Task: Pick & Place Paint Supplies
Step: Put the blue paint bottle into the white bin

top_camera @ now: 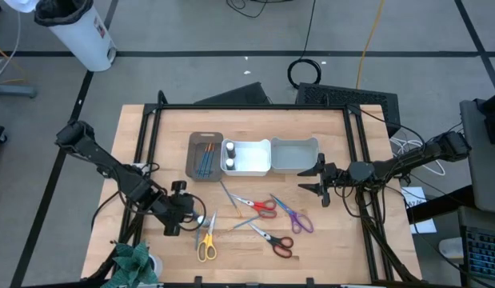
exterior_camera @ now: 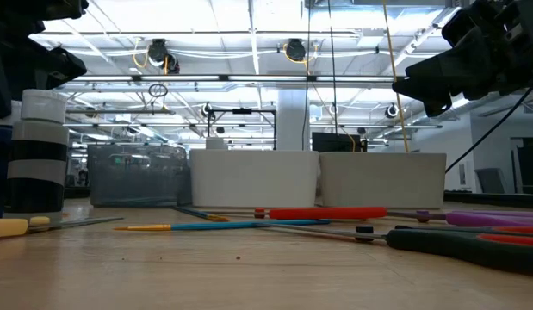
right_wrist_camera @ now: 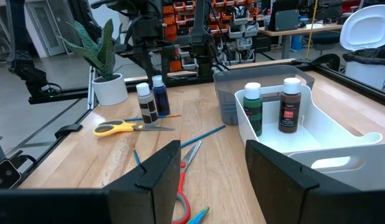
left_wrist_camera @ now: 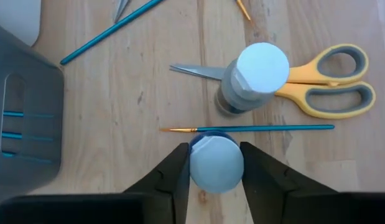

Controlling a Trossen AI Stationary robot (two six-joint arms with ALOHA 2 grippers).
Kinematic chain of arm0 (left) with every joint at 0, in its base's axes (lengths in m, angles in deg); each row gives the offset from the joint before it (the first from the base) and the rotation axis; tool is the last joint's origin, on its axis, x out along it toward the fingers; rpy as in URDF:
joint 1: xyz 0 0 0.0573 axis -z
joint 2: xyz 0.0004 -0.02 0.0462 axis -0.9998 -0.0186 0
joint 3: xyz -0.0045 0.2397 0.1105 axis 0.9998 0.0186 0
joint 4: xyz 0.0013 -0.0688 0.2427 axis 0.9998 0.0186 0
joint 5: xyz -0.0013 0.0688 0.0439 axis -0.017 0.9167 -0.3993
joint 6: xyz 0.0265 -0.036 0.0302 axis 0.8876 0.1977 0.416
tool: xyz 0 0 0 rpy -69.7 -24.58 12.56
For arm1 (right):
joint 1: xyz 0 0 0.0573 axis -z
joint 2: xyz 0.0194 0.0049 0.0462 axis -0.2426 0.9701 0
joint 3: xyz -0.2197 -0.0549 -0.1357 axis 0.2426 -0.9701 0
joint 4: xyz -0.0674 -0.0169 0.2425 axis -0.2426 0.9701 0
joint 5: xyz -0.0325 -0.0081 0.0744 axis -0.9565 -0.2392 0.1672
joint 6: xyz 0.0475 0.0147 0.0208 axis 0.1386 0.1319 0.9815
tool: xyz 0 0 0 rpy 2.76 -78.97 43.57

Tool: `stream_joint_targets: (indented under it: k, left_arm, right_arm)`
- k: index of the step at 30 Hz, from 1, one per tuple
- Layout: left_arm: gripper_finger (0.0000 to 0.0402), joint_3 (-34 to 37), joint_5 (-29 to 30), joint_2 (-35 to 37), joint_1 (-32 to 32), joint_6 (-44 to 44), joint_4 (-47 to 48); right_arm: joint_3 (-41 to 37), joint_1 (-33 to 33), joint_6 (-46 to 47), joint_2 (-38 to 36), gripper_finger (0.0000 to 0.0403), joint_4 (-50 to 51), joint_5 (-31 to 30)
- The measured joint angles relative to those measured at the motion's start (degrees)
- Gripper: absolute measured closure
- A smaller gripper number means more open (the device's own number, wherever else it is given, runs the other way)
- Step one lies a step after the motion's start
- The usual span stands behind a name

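We note the left gripper [left_wrist_camera: 216, 163] low over the near-left part of the table [top_camera: 335, 240], its two fingers set on either side of a white-capped blue paint bottle [left_wrist_camera: 216, 163]. The fingers sit snug against the cap's flanks; we read this as a grip on the bottle, though we cannot tell how firm it is. The bottle stands upright, so its long axis runs straight up between the fingers, and we judge a vertical lift to be the natural next move.

Just beyond it a thin teal brush [left_wrist_camera: 248, 129] lies crosswise, and past that a second white-capped bottle [left_wrist_camera: 254, 78] stands by the yellow scissors [left_wrist_camera: 323, 87].

The white bin [top_camera: 247, 158] lies up-table and to the right. The right gripper [right_wrist_camera: 212, 163] waits beside the grey bin [top_camera: 295, 154], fingers apart and empty.
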Motion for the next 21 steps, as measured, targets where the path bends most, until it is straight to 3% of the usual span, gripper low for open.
stream_joint_targets:
  k: [6, 12, 21]
  left_arm:
    - [0.0282, -3.7, 0.7, -0.1, -0.9, 0.3, 5.3]
    - [0.0282, -15.6, 7.0, 0.0, -3.1, 3.6, 16.0]
    - [0.0276, -34.3, 9.3, -0.7, -13.8, 18.4, 17.0]
  right_arm:
    - [0.0, 0.0, 0.0, 0.0, 0.0232, 0.0, 0.0]
    - [0.0, 0.0, 0.0, 0.0, 0.0232, 0.0, 0.0]
    - [0.0, 0.0, 0.0, 0.0, 0.0232, 0.0, 0.0]
